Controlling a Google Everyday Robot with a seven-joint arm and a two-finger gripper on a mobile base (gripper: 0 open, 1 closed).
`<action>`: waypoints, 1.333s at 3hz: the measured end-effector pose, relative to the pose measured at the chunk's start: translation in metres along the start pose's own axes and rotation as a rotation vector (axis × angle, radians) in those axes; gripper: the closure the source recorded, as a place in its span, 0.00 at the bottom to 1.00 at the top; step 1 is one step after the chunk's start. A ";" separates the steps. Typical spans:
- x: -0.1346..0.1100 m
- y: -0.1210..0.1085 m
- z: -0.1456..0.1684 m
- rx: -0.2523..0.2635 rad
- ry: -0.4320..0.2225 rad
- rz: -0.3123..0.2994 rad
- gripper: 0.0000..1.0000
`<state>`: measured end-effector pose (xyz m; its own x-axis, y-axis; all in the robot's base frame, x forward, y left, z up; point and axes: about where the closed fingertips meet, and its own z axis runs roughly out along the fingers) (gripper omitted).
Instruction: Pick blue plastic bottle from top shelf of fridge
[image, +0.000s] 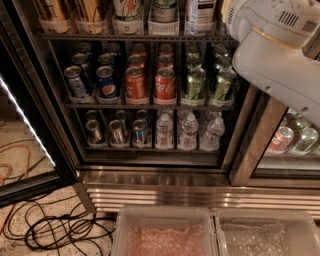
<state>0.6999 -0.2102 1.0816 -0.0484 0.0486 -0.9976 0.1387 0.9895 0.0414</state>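
The fridge (160, 185) stands open in front of me, with a dark interior and a ribbed steel base. Its top shelf (135, 36) runs along the upper edge of the view and carries white plastic holders. Only the lower parts of the tall drinks in them show. One slim bottle with a pale base (165, 10) stands between a green-and-white can (127, 10) and a white bottle with a dark label (200, 11); I take it for the blue plastic bottle. My white arm (280, 45) covers the upper right, reaching towards the top shelf. The gripper is out of view.
Soda cans (165, 82) fill the middle rack, with small cans and clear water bottles (187, 131) below. The open door with its light strip (25, 125) is at the left. Black and orange cables (55, 227) lie on the floor. Two clear bins (165, 235) sit at the bottom. More cans (280, 140) stand behind the right door.
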 end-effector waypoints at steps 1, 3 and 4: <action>-0.003 0.000 0.009 -0.003 -0.012 0.008 0.40; 0.001 0.002 0.031 -0.014 -0.023 0.011 0.41; 0.004 0.001 0.042 -0.015 -0.024 0.016 0.41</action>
<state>0.7414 -0.2143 1.0750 -0.0228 0.0615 -0.9978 0.1246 0.9905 0.0582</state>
